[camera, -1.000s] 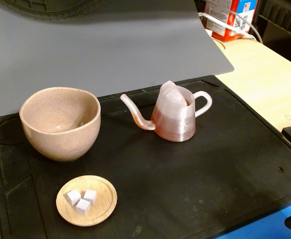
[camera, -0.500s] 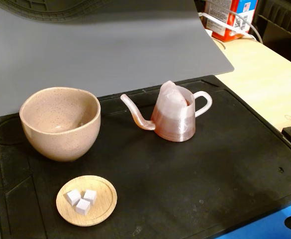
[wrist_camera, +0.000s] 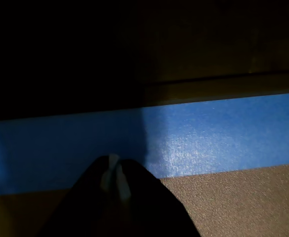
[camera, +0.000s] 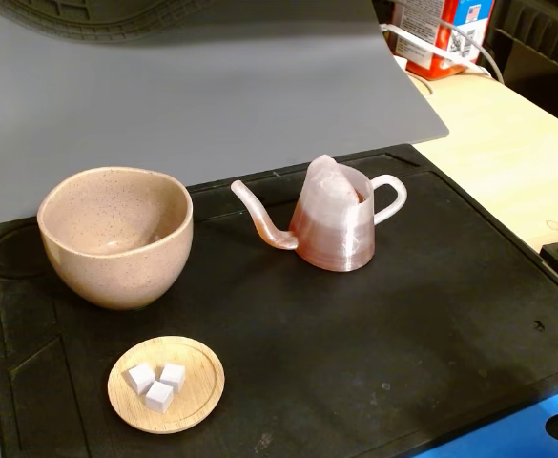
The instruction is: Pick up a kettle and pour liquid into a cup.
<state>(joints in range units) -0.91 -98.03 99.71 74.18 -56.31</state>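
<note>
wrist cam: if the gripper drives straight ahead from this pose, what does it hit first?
Probably the blue strip: in the wrist view the gripper, jaws together, points at it across a brown textured surface. Beyond is dark and unreadable, and depth is unclear. The kettle and cup aren't in that line.

Arm not visible in the fixed view; no link, wrist or jaws enter that frame. Wrist view only: the gripper (wrist_camera: 115, 174) rises from the bottom edge, left of centre, as a dark, rounded silhouette. Its two tips show as pale slivers lying side by side, touching or nearly so, with no gap seen between them. Jaws pressed together, nothing between them. Upper part of the frame too dark to read.
</note>
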